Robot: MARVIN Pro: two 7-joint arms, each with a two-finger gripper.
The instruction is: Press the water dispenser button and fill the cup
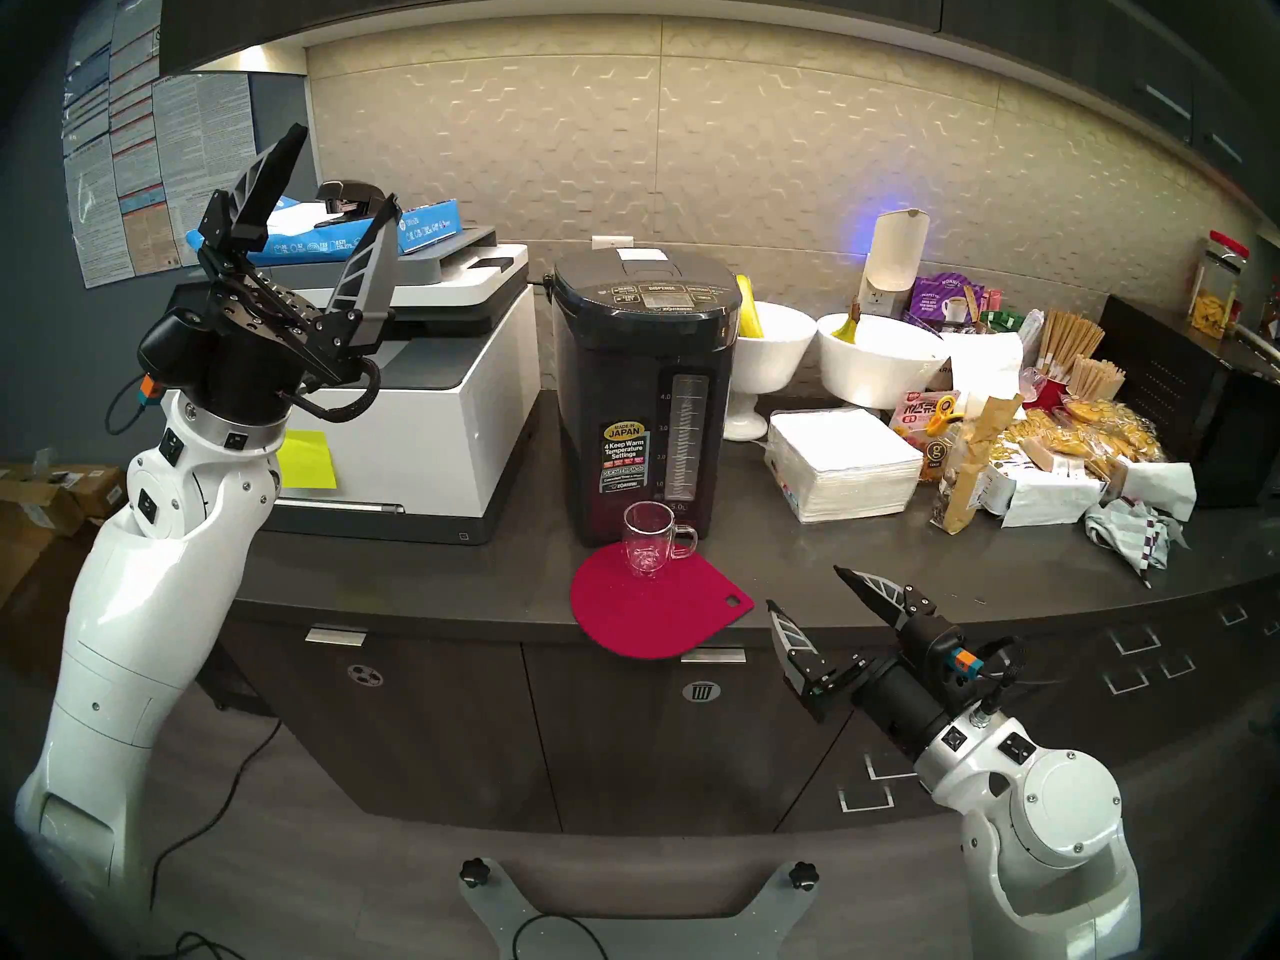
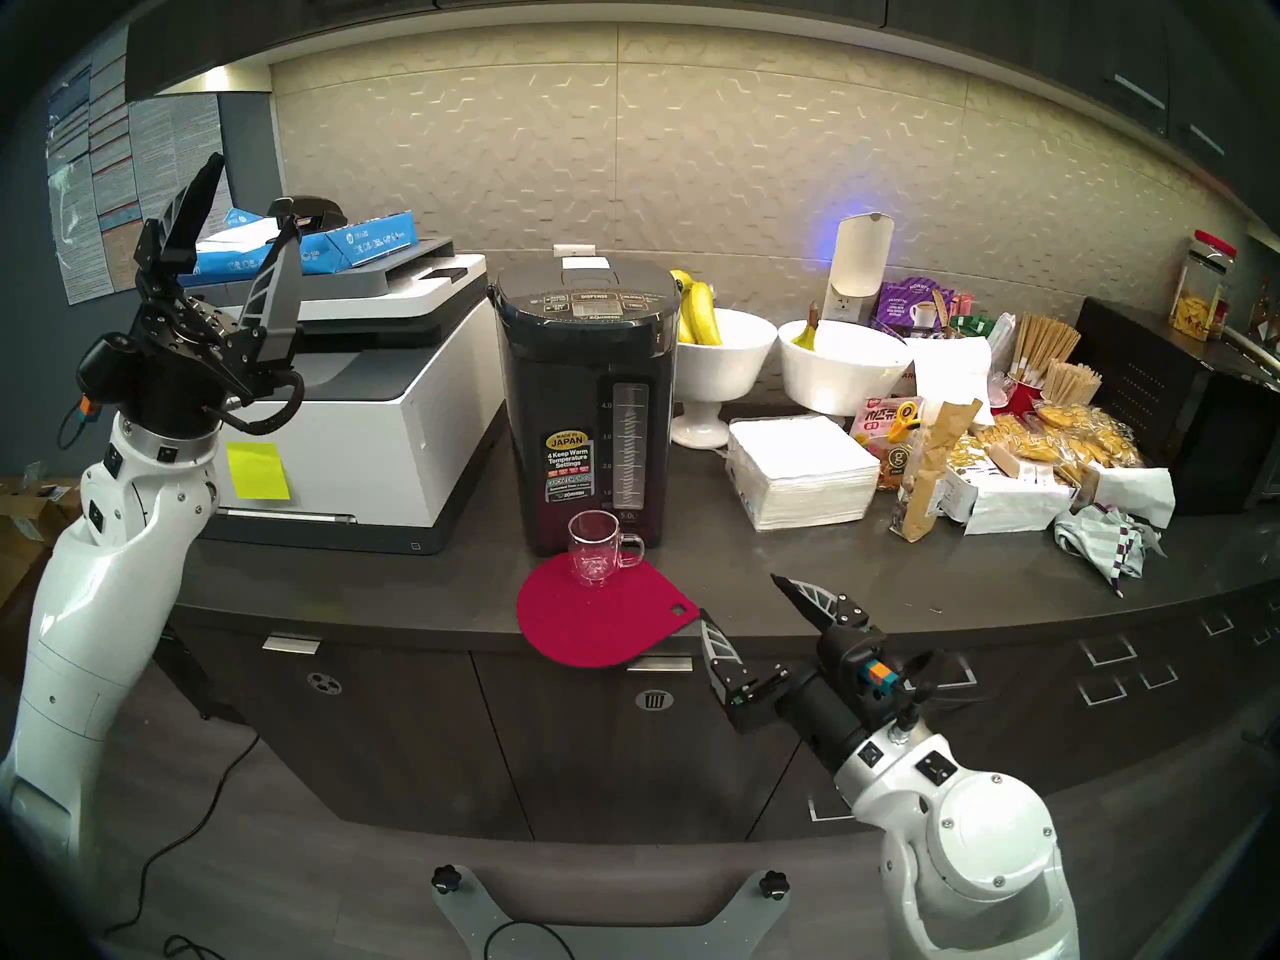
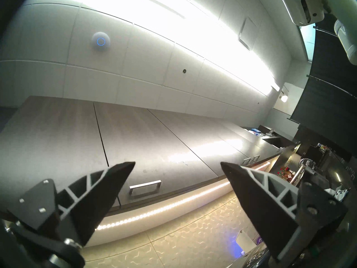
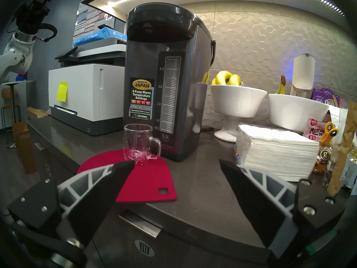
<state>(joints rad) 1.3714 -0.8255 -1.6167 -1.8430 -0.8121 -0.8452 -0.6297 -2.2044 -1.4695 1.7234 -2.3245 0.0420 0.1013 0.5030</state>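
Note:
The black water dispenser (image 1: pixel 644 397) stands on the dark counter, its litre gauge and yellow sticker facing me. On its top panel sits the wide DISPENSE button (image 1: pixel 656 288). An empty clear glass cup (image 1: pixel 647 539) rests on a red mat (image 1: pixel 651 609) right in front of the dispenser, handle to the right. My left gripper (image 1: pixel 346 165) is raised high at the left, in front of the printer, open and empty, pointing up at the cabinets. My right gripper (image 1: pixel 803 586) hovers open and empty at the counter's front edge, just right of the mat; its wrist view shows the cup (image 4: pixel 138 142) ahead.
A white-and-grey printer (image 1: pixel 415 397) with a blue paper ream stands left of the dispenser. White bowls (image 1: pixel 769 342) with bananas, a napkin stack (image 1: pixel 841 463) and snack bags (image 1: pixel 1053 446) crowd the right. Upper cabinets (image 3: pixel 154 142) hang overhead.

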